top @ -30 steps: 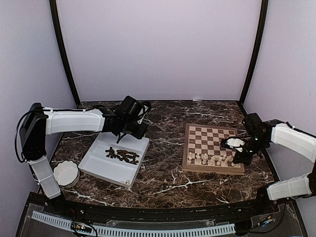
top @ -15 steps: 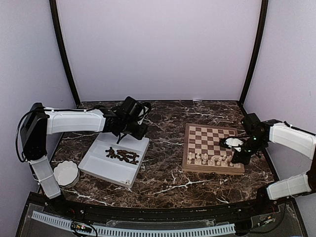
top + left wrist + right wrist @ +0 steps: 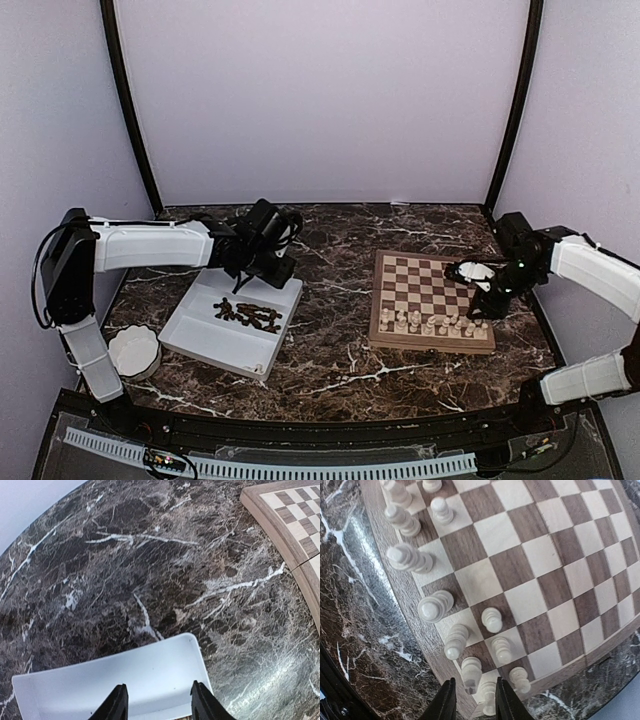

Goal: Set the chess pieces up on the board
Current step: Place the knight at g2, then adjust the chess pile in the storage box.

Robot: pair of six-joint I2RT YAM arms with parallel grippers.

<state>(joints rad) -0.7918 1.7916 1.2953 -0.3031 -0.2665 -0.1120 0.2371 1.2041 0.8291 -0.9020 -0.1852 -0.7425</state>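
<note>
The board [image 3: 425, 280] lies on the right of the table, with pale chess pieces [image 3: 425, 322] lined up in its two near rows. Dark chess pieces [image 3: 250, 314] lie heaped in a white tray [image 3: 225, 345] on the left. My right gripper [image 3: 485, 308] hovers over the board's near right corner, open. In the right wrist view its jaws [image 3: 475, 681] straddle a pale piece [image 3: 471, 671] that stands free on the board [image 3: 520, 565]. My left gripper [image 3: 250, 272] hangs open and empty over the tray's far end [image 3: 125, 685], fingertips [image 3: 121, 695] apart.
A white scalloped bowl [image 3: 133, 352] sits at the near left beside the tray. The board's corner [image 3: 295, 515] shows in the left wrist view across dark marble. Pale walls enclose the table on three sides.
My right gripper has opened from shut and let go of a pale piece at the board's near right corner, lifting a little. The left arm has hardly moved.
</note>
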